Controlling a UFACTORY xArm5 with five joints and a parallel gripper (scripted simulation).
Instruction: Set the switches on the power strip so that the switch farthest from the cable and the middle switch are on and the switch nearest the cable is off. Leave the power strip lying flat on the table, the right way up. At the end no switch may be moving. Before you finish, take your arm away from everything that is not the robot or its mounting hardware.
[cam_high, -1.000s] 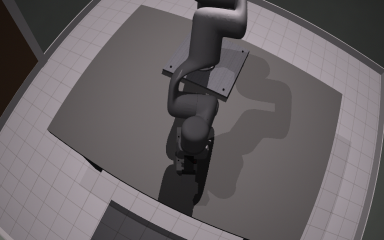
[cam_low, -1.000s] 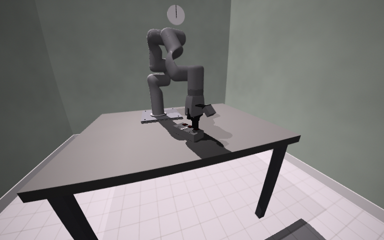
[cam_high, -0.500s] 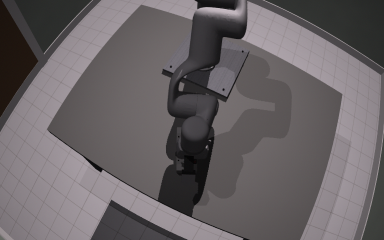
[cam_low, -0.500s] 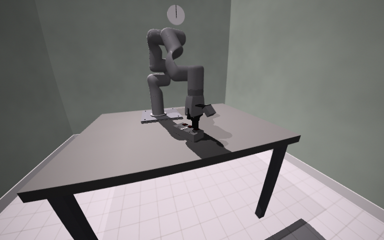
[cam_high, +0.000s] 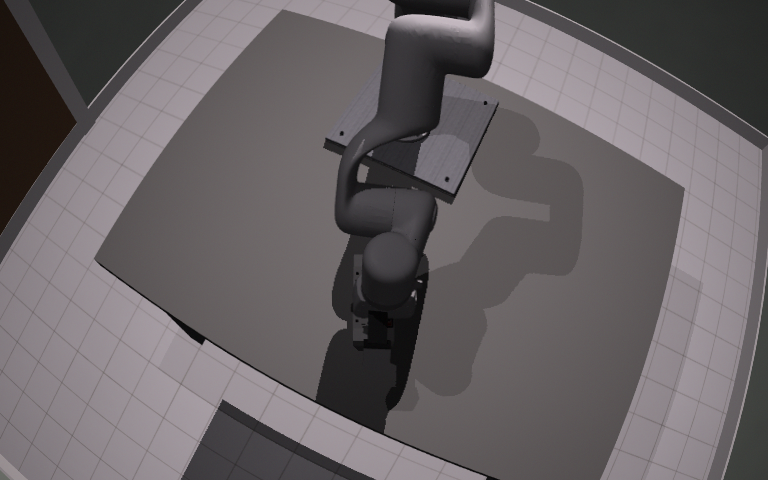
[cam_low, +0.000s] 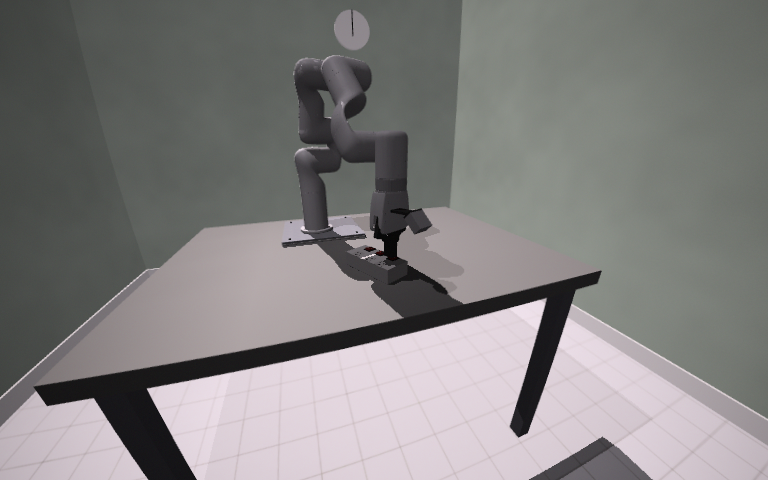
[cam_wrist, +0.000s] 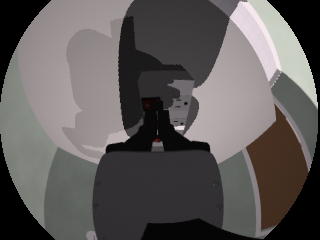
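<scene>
A grey power strip (cam_low: 378, 261) lies flat on the table in front of the arm's base. It carries small red rocker switches (cam_low: 371, 251). My gripper (cam_low: 389, 253) is shut, with its dark fingers pointing straight down onto the strip's near end, at a red switch there. In the overhead view the wrist covers most of the strip (cam_high: 366, 328), and only its near end shows under the fingers (cam_high: 378, 333). In the wrist view the fingertips (cam_wrist: 155, 135) sit together over a red spot on the strip (cam_wrist: 168, 103). I cannot tell each switch's position. No cable shows.
The arm's grey base plate (cam_high: 413, 133) is bolted at the back of the table. The table's front edge (cam_low: 317, 345) runs in front of the strip's near end. A round clock (cam_low: 351, 28) hangs on the back wall.
</scene>
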